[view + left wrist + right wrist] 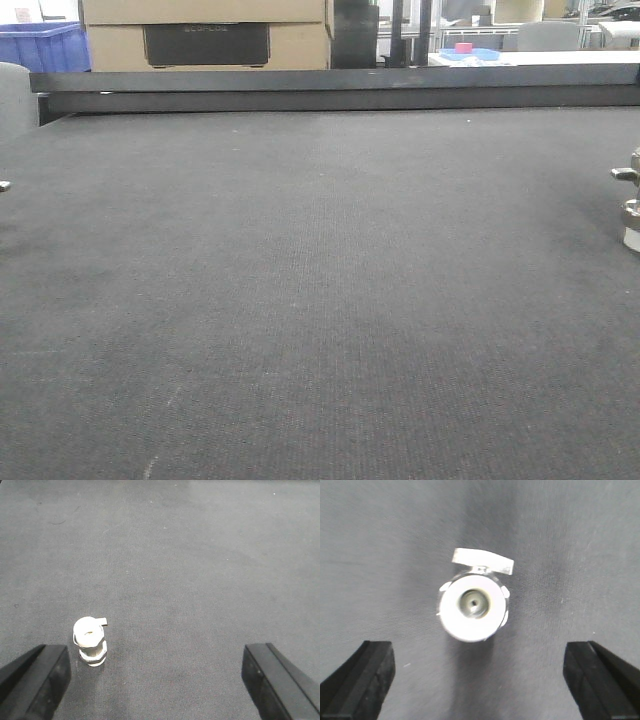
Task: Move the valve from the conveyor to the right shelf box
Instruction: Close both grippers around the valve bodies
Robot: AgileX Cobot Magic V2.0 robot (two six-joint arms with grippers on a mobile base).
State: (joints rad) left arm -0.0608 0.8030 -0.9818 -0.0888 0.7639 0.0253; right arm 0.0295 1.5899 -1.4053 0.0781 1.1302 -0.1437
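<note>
A shiny silver valve (473, 605) stands upright on the dark grey conveyor (395, 540), seen end-on, its short handle pointing away from me. My right gripper (477, 680) hangs open above the belt, with the valve just beyond the gap between its black fingers (360, 680). In the front view this valve (630, 205) shows at the right edge. A second valve (90, 641) stands close to the left finger (35, 680) of my open left gripper (157, 680), apart from it. The shelf and its box are in view behind the belt.
A dark metal rail (330, 90) bounds the belt's far side. Behind it stand cardboard boxes (205, 35) and a blue crate (42, 48). A sliver of silver (4, 186) shows at the belt's left edge.
</note>
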